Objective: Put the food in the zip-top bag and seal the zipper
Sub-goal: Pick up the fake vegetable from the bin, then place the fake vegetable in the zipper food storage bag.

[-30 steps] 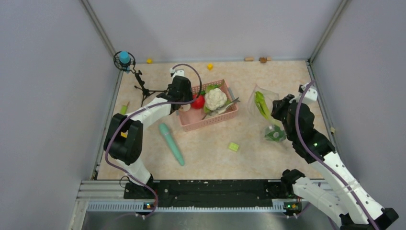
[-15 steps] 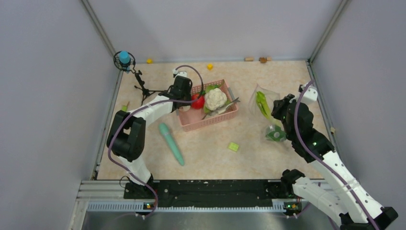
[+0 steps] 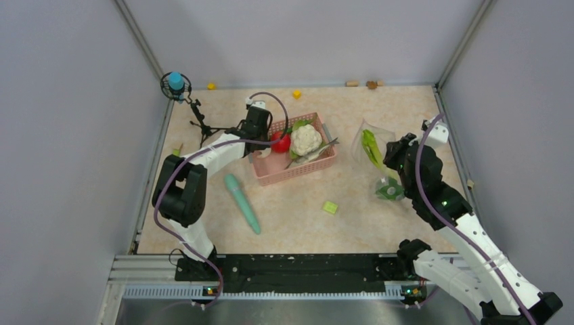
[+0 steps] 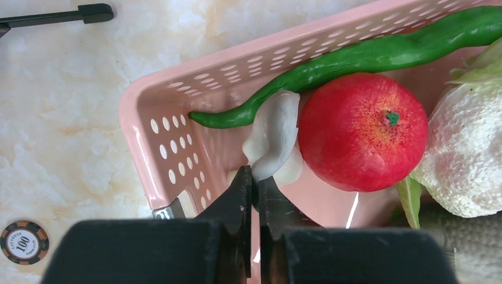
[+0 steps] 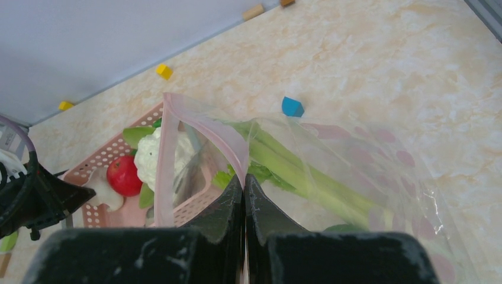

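Note:
My left gripper (image 4: 256, 177) is shut on the lower end of a small white food piece (image 4: 275, 130) inside the pink basket (image 4: 148, 148), beside the red tomato (image 4: 361, 139). A long green pepper (image 4: 367, 56) and the white cauliflower (image 4: 467, 154) lie in the same basket. From above, the left gripper (image 3: 261, 150) sits at the basket's left end. My right gripper (image 5: 243, 180) is shut on the pinkish zipper (image 5: 207, 127) of the zip-top bag (image 5: 355, 171), holding its mouth up and open. A pale green stalk (image 5: 308, 174) lies inside the bag (image 3: 376, 162).
A long teal stick (image 3: 242, 203) and a yellow-green block (image 3: 329, 207) lie in front of the basket. A small tripod with a blue ball (image 3: 177, 84) stands at the back left. A poker chip (image 4: 23, 241) sits left of the basket, a blue block (image 5: 292, 107) behind the bag.
My left gripper's jaws have closed onto the white food piece at the basket's left end. The right arm and the bag have held still.

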Robot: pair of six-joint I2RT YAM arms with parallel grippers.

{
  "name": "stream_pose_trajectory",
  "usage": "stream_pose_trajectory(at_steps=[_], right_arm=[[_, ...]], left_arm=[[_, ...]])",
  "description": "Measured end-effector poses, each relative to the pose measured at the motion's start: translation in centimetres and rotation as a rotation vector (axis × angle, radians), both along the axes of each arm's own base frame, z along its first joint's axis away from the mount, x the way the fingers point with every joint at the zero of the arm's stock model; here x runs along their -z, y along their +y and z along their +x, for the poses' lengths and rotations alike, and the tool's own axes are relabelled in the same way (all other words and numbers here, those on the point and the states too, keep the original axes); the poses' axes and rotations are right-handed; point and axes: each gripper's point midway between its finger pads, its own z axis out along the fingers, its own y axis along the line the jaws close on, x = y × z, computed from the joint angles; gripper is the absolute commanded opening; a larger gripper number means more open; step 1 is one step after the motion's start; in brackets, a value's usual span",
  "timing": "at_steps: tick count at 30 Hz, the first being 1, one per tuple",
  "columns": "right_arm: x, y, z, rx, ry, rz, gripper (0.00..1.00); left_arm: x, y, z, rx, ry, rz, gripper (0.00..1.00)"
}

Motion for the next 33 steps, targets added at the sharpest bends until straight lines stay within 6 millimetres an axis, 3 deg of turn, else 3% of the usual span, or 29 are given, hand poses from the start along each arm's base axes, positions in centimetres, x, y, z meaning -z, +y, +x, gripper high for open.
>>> stream_pose_trajectory(at_steps=[7,12,17,21,27,30,33], right_arm=[[0.3,0.1,0.0,-0.006,0.007,-0.002,0.0],[0.5,0.2,0.0,-0.01,0.01,-0.002,0.0],[0.5,0.5,-0.1,-0.027,0.012,0.003,0.0],[0.6,0.8,-0.1,-0.045,0.014,0.009,0.0],[0.8,1.3,-0.4,-0.078,0.004,0.024,0.0],[0.8,1.6,-0.4,-0.093,-0.012,0.036,0.0],[0.7,1.8,-0.5,-0.105,-0.023,0.044,0.0]], left_arm=[[-1.2,0.0,-0.5,0.005,-0.007,-0.013,0.0],[-5.7,-0.2,-1.3,0.012,-0.093,-0.08,0.0],[-10.9,-1.3,-3.6,0.074,-0.206,-0.198,0.0],[-14.8,-4.2,-6.9,0.224,-0.297,-0.353,0.0],[-20.9,-11.2,-12.6,0.529,-0.435,-0.527,0.0],[-22.9,-15.1,-15.7,0.694,-0.468,-0.591,0.0],[-24.0,-17.8,-17.0,0.792,-0.487,-0.636,0.0]])
